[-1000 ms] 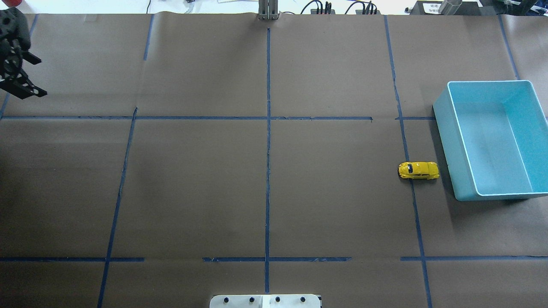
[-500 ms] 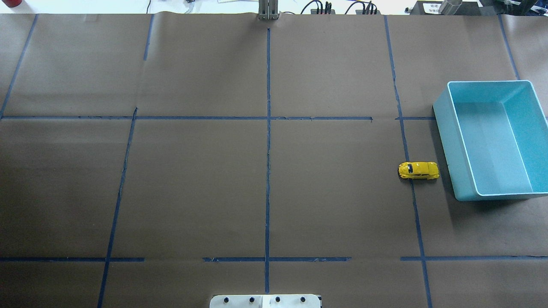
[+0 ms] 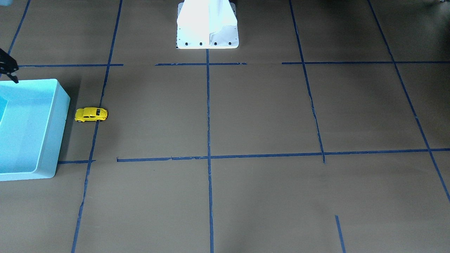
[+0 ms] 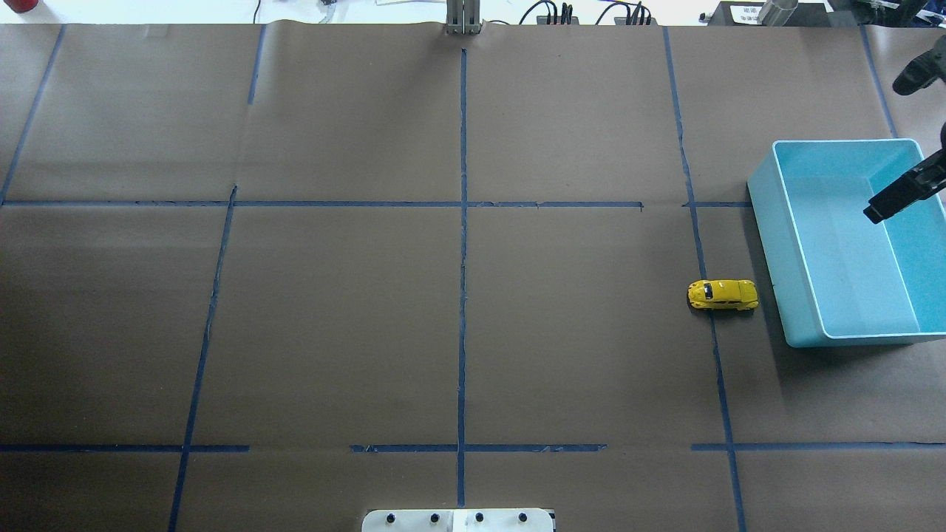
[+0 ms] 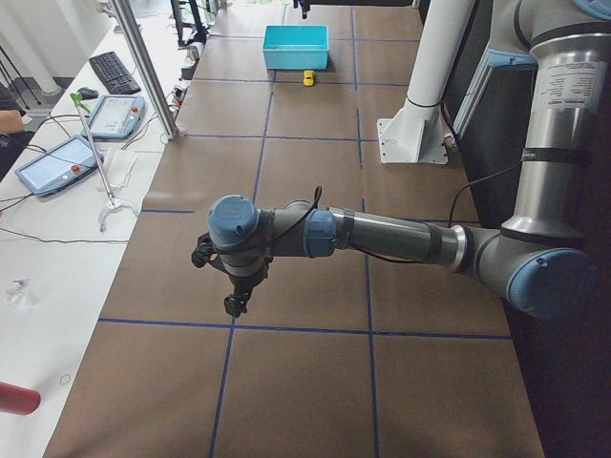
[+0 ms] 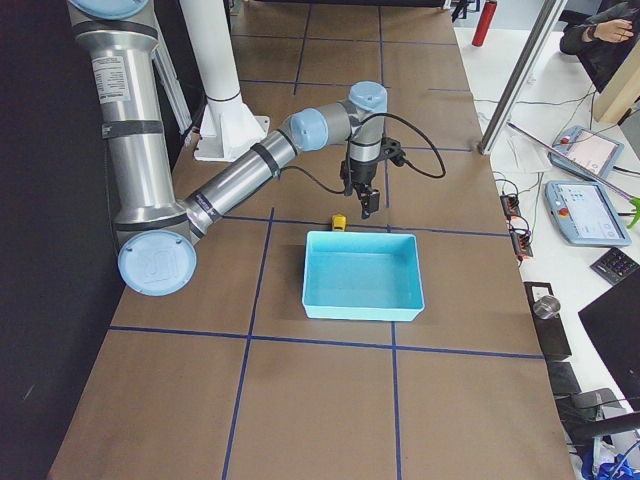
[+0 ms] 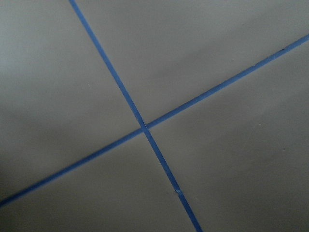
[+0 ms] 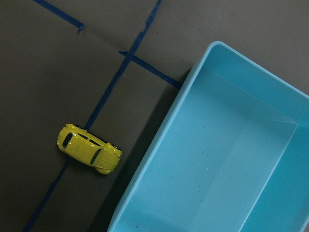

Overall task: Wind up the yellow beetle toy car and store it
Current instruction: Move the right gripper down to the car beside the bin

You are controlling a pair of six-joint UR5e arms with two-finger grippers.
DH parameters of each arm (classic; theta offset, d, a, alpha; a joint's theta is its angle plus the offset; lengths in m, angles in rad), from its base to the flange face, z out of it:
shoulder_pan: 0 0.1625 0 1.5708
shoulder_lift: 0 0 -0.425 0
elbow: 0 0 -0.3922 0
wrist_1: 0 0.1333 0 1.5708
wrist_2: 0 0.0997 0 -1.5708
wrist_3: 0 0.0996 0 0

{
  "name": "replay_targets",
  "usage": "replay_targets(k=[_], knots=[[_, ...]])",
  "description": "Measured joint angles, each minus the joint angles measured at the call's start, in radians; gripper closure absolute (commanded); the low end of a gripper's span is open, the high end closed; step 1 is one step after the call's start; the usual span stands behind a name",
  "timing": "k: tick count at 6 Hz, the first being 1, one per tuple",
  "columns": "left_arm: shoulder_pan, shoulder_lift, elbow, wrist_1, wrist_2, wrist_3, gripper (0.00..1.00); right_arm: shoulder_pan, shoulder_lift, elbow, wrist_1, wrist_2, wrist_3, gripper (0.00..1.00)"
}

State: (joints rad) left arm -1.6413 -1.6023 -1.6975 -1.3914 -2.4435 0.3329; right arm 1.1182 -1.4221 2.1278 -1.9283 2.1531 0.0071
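my right jaws (image 6: 361, 203) stand apart with nothing between them. they hang in the air by the light blue bin (image 4: 768, 222) and touch neither it nor the car. my left jaws (image 5: 234, 301) show only from the side camera at the counter's end, so i cannot tell how wide they stand. they hang above a crossing of blue tape lines (image 7: 145, 126). the yellow beetle toy car (image 4: 723, 294) sits on its wheels on the brown paper counter (image 4: 332, 318). it is just beside the bin's outer wall without touching it, one end over a tape line and its length pointing at the wall. the lettering on the sleeve label (image 6: 108, 75) of my right arm is too small to read.
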Motion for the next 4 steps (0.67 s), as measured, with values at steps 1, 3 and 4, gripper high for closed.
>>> replay_targets(k=[1,3,4], knots=[[-0.003,0.036,-0.032,0.015,-0.019,-0.143,0.00,-0.065,0.018,0.010,0.029,-0.012,-0.014,0.00],[-0.003,0.153,-0.123,0.017,0.012,-0.214,0.00,-0.206,0.022,-0.018,0.193,-0.026,-0.123,0.00],[0.000,0.188,-0.169,0.018,0.075,-0.217,0.00,-0.241,0.021,-0.048,0.255,-0.027,-0.244,0.00]])
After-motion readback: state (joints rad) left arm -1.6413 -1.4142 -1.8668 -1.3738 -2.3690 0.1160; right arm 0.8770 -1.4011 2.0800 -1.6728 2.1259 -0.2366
